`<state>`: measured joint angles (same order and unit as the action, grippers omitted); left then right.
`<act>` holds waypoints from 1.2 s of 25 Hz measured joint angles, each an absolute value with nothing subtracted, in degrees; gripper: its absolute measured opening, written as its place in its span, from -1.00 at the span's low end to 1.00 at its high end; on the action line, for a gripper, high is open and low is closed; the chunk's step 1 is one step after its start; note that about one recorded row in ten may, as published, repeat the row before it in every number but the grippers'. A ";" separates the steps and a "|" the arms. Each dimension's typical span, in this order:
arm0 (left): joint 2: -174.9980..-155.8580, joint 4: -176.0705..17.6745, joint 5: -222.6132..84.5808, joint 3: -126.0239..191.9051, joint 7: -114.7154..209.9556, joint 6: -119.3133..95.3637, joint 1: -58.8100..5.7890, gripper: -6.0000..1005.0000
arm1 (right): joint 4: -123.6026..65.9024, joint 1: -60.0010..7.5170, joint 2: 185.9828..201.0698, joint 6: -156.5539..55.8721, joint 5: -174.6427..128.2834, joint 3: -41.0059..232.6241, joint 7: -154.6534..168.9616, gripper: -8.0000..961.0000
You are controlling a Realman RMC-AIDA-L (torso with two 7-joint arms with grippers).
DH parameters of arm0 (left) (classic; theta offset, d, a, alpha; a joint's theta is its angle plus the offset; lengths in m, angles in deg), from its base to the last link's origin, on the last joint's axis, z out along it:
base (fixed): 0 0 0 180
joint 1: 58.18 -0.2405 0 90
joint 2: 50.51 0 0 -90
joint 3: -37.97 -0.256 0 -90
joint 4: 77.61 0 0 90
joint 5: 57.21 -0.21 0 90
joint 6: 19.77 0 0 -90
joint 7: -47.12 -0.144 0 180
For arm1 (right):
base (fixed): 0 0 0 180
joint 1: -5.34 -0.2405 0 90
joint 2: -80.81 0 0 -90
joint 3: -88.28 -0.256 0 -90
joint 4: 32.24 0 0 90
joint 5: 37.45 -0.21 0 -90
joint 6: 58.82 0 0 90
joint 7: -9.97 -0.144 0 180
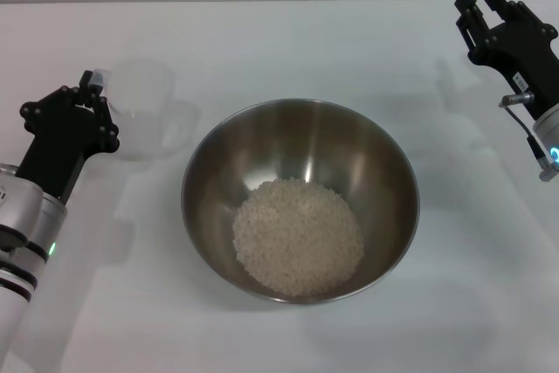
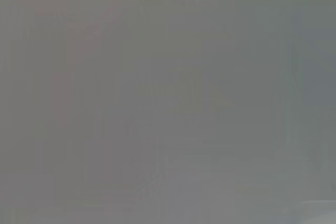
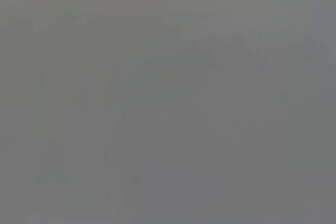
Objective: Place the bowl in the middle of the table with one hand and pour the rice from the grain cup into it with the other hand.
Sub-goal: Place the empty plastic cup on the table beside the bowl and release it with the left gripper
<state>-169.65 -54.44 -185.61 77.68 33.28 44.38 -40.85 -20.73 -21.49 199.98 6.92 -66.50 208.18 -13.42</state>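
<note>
From the head view I count one bowl in the middle of the table, one heap of rice inside it, and one grain cup standing upright at my left gripper. That gripper's fingers are closed on the cup. My right gripper hangs far right, fingers apart. Both wrist views show only grey.

No readable text, brands or numbers on anything in view, just a small white label on my right gripper, wrist views plain grey
</note>
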 joint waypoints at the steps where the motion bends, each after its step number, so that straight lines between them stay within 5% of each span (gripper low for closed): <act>1: -169.65 -54.33 -185.55 77.69 33.36 43.73 -40.86 -0.95 | -20.73 -21.48 199.99 6.92 -66.49 208.17 -13.44 -0.09; 30: -169.69 -53.70 -180.29 77.17 35.03 36.11 -41.06 -0.93 | -20.56 -21.37 200.00 7.09 -66.36 208.73 -14.44 -0.09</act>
